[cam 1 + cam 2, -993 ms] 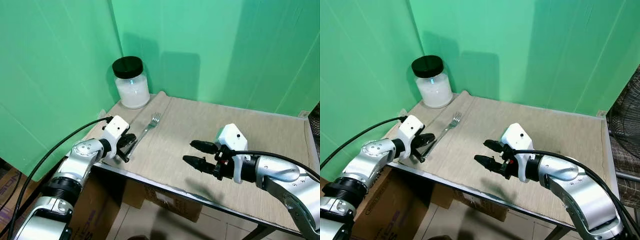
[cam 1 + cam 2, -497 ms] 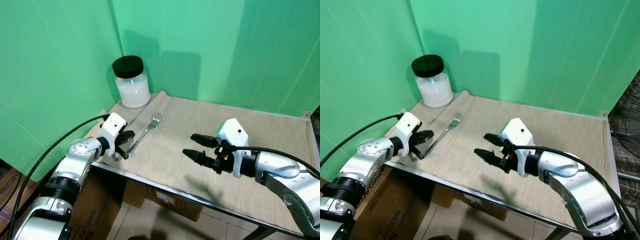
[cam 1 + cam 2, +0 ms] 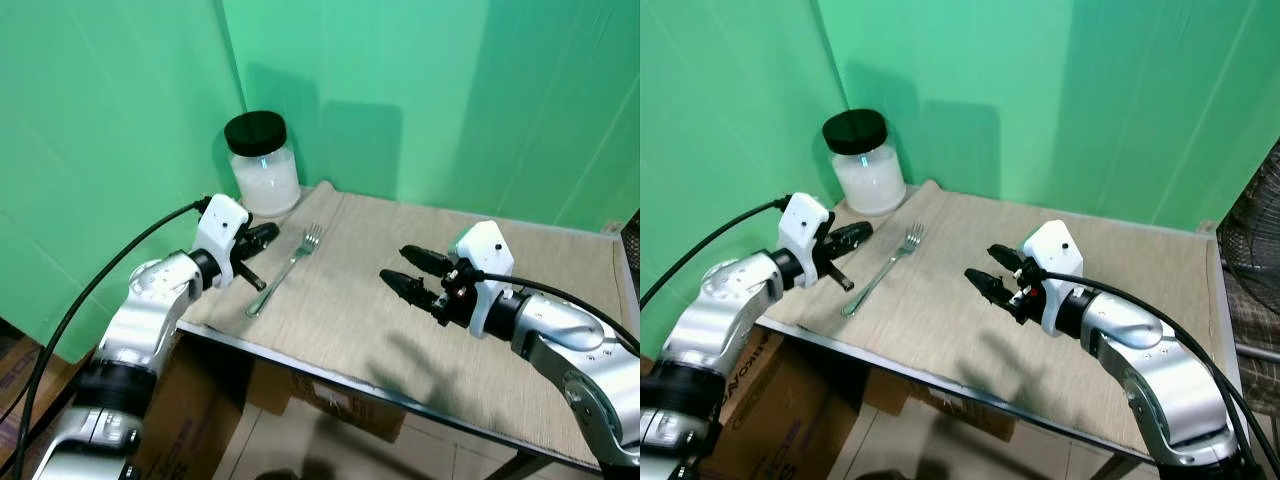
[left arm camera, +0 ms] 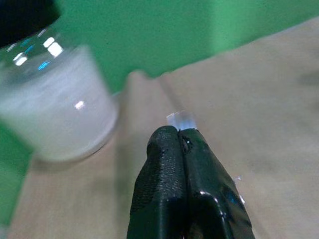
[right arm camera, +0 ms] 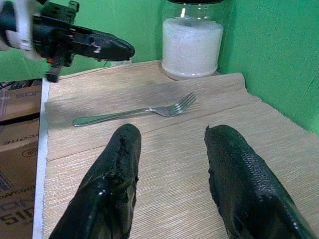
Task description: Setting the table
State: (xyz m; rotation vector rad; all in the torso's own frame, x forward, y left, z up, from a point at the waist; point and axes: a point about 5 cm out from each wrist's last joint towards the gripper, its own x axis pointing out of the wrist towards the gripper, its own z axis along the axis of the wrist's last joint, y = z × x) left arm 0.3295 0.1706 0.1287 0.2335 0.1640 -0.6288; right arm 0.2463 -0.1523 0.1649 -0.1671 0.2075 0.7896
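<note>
A silver fork (image 3: 288, 267) lies flat on the beige mat (image 3: 470, 330), tines toward the back, handle end near the table's left front edge. My left gripper (image 3: 268, 231) is shut with nothing in it, lifted a little above the mat to the left of the fork and apart from it. In the left wrist view its closed fingers (image 4: 182, 164) point toward the mat beside the jar (image 4: 55, 104). My right gripper (image 3: 396, 263) hovers open over the middle of the mat, pointing left at the fork (image 5: 134, 113), well short of it.
A glass jar (image 3: 263, 165) of white powder with a black lid stands at the back left corner against the green backdrop. The metal table edge (image 3: 330, 365) runs along the front. Cardboard boxes (image 3: 340, 410) sit on the floor below. A dark fan grille (image 3: 1250, 260) stands right.
My left gripper has lifted off the fork's handle end and swung back toward the jar. The fork stays on the mat. My right gripper has drifted slightly right and back.
</note>
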